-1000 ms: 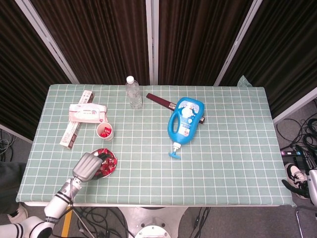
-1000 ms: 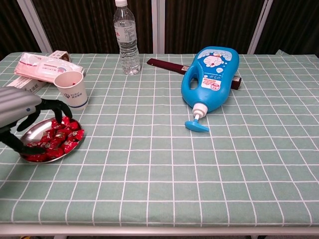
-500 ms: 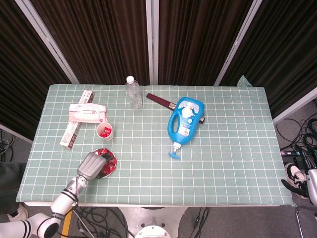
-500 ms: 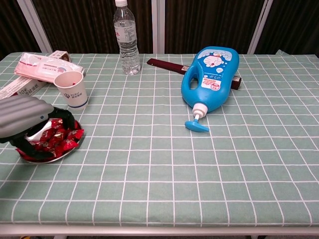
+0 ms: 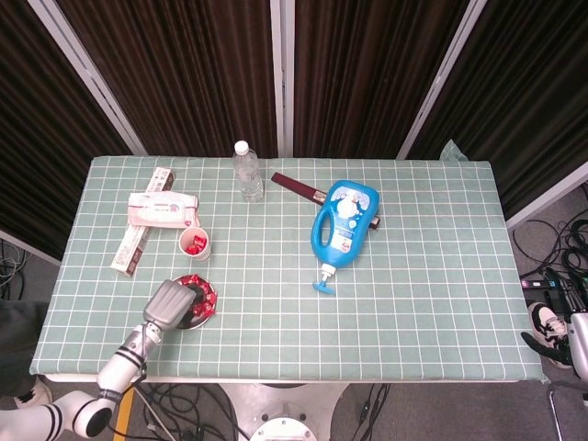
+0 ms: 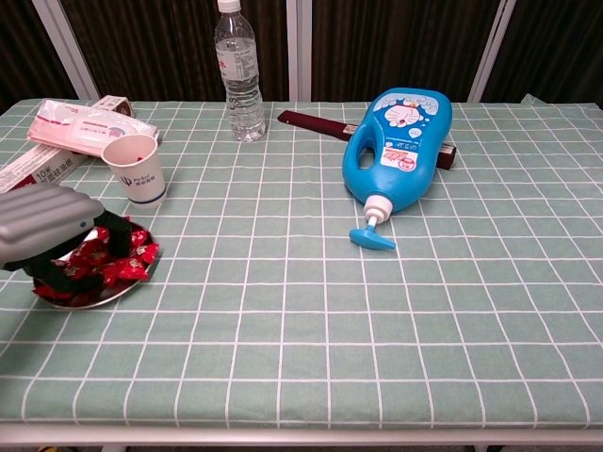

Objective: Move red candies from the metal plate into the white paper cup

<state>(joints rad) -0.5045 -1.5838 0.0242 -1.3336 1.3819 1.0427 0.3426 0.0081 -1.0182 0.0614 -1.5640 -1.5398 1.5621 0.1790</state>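
Tabletop: left hand (image 6: pixel 42 224) over red candies (image 6: pixel 118 268) (metal plate (image 6: pixel 104 295)).

The left hand (image 6: pixel 45 224) lies over the metal plate (image 6: pixel 94 299), covering its near-left part and many of the red candies (image 6: pixel 118 266); whether the black fingers (image 6: pixel 104 235) hold one cannot be told. In the chest view the hand is cut by the left edge, as is the long box (image 6: pixel 28 168). The water bottle (image 6: pixel 237 71) loses its cap top there. The white paper cup (image 5: pixel 196 244) is too small overhead to count its contents.
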